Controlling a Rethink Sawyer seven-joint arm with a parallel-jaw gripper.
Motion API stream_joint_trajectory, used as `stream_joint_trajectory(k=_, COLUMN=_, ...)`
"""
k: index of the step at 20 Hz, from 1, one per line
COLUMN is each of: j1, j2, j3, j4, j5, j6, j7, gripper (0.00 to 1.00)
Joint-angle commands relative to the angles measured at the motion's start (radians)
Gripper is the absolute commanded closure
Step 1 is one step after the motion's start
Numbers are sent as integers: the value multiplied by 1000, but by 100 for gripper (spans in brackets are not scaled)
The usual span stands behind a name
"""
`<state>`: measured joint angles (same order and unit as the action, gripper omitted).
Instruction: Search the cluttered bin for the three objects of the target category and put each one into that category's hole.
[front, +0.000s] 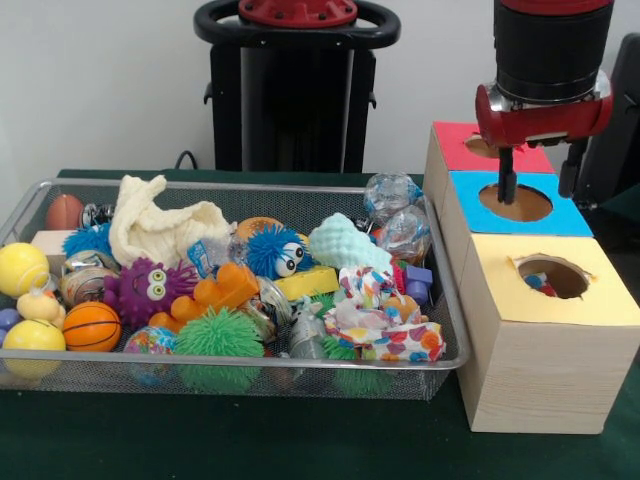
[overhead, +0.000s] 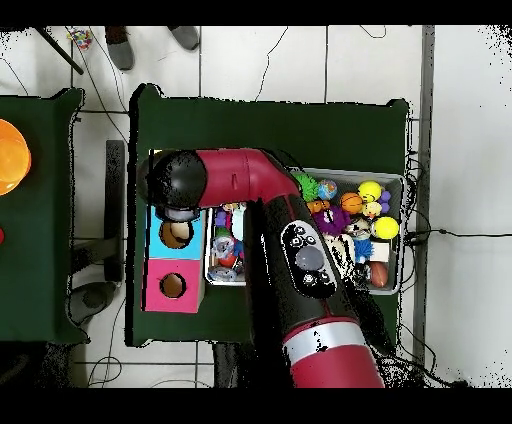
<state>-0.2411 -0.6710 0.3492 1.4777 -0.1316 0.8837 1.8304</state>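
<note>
The silver wire-mesh bin (front: 250, 186) is full of toys; part of it also shows in the overhead view (overhead: 392, 178). Two polka-dot cloth bunches lie at its front right corner, one (front: 372, 290) behind the other (front: 405, 342). A scrap of polka-dot cloth (front: 540, 284) shows inside the round hole (front: 553, 277) of the yellow-faced wooden box (front: 600, 290). My gripper (front: 538, 172) hangs open and empty over the yellow-faced box. In the overhead view the arm (overhead: 240, 180) hides the gripper and the yellow box.
The red-faced box (front: 455, 140) stands behind the blue one; both show in the overhead view, blue (overhead: 175, 235) and red (overhead: 172, 285). A cream knitted cloth (front: 160, 228), foil wrappers (front: 392, 195), balls and spiky toys fill the bin. The robot's pedestal (front: 295, 90) stands behind the table.
</note>
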Motion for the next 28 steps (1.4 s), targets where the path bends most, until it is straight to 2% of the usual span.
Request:
stream_joint_trajectory(k=1, j1=-49, j2=46, j3=62, j4=-58, j5=-49, j6=94, j7=-149, gripper=0)
stream_joint_trajectory(k=6, j1=-76, j2=33, j3=87, j4=-64, j5=-39, j6=126, j7=-178, gripper=0)
stream_joint_trajectory(k=11, j1=-120, j2=-25, j3=135, j4=-70, j5=1, j6=220, j7=-213, gripper=0)
stream_joint_trajectory(k=14, j1=-123, j2=-42, j3=134, j4=-99, j5=-23, j6=262, j7=-209, gripper=0)
stream_joint_trajectory(k=21, j1=-146, j2=63, j3=148, j4=-95, j5=-82, j6=107, j7=-215, gripper=0)
stream_joint_trajectory(k=25, j1=-167, j2=65, j3=153, j4=-72, j5=-88, j6=111, j7=-224, gripper=0)
stream_joint_trajectory(k=28, j1=-185, j2=101, j3=159, j4=-106, j5=-102, j6=149, j7=-249, gripper=0)
